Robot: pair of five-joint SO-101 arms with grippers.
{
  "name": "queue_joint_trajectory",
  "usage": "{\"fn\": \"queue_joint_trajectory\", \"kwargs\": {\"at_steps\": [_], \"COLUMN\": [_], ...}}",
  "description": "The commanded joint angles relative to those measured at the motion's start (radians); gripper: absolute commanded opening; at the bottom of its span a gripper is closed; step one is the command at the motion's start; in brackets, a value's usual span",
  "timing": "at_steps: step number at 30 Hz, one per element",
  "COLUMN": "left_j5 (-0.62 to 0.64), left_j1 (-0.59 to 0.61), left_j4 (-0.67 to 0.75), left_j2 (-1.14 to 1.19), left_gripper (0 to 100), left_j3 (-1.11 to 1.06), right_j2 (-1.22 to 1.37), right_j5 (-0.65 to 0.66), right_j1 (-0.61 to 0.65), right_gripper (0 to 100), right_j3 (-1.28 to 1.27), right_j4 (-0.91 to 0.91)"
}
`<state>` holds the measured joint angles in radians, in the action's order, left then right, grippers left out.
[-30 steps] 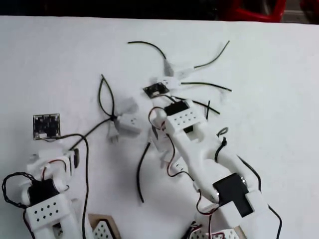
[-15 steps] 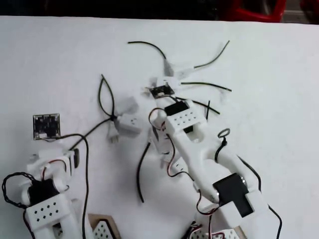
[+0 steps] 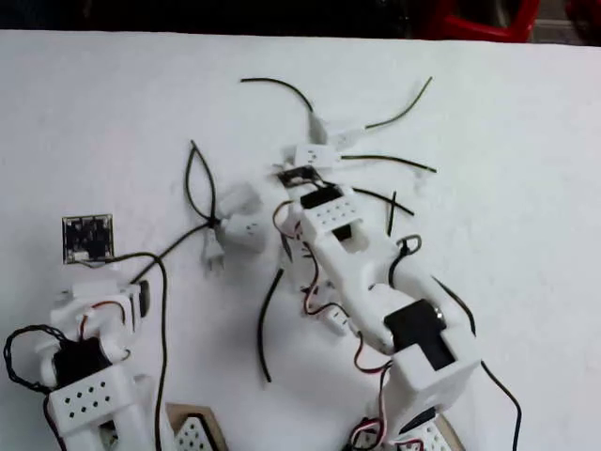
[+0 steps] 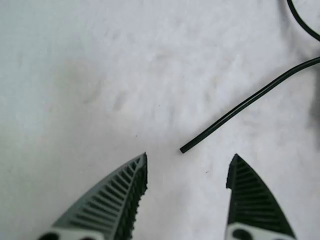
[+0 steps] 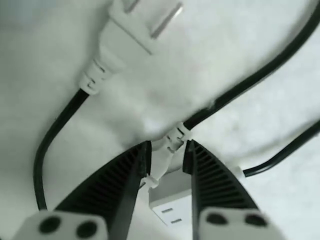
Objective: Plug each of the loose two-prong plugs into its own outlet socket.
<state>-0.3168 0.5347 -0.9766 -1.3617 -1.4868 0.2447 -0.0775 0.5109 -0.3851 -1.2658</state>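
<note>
White table [image 3: 526, 113], cords [image 3: 262, 329] everywhere. Right gripper [image 5: 168, 145] is pinched on a plug [image 5: 160, 170], socket [image 5: 172, 205] just behind its jaws. I'd square the prongs before pushing. Left gripper [image 4: 189, 156] sits apart.

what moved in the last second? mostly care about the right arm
The right arm swung left and reached slightly farther out. The right gripper now has its jaws closed on a white plug right by a socket; the earlier pictures don't show whether that grip is new. The left arm, the open left gripper, the other socket and the loose cords stayed put, except the black cord right of the right arm, which shifted left.
</note>
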Motion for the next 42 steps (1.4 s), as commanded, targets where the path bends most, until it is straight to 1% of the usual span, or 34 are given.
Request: {"fn": "queue_joint_trajectory", "kwargs": {"at_steps": [1,5,15,19,21,25,29,30,31,34,40,42], "left_j5": [0.002,0.002,0.002,0.002,0.002,0.002,0.002,0.002,0.002,0.002,0.002,0.002], "left_j1": [0.008,0.008,0.008,0.008,0.008,0.008,0.008,0.008,0.008,0.008,0.008,0.008], "left_j4": [0.021,0.021,0.021,0.021,0.021,0.021,0.021,0.021,0.021,0.021,0.021,0.021], "left_j2": [-0.013,-0.013,-0.013,-0.013,-0.013,-0.013,-0.013,-0.013,-0.013,-0.013,-0.013,-0.013], "left_gripper": [26,26,26,26,26,26,26,26,26,26,26,26], "left_j3": [0.003,0.003,0.003,0.003,0.003,0.003,0.003,0.002,0.002,0.002,0.002,0.002], "right_j2": [0.018,0.019,0.027,0.027,0.027,0.027,0.018,0.013,0.004,-0.07,-0.332,-0.417], "right_j5": [0.034,0.034,0.034,0.032,0.032,0.034,0.046,0.071,0.1,0.157,0.172,0.204], "right_j1": [0.064,0.114,0.111,0.113,0.114,0.116,0.116,0.114,0.113,0.099,0.03,0.01], "right_gripper": [7.4,8.3,10.4,18.3,19.3,15.4,3.5,0.9,2.2,1.9,1.9,1.9], "right_j3": [0.008,0.008,0.002,0.005,0.005,0.006,0.008,0.008,0.008,0.005,0.003,0.002], "right_j4": [0.002,-0.015,-0.025,-0.134,-0.151,-0.151,-0.133,-0.133,-0.136,-0.137,-0.145,-0.143]}}
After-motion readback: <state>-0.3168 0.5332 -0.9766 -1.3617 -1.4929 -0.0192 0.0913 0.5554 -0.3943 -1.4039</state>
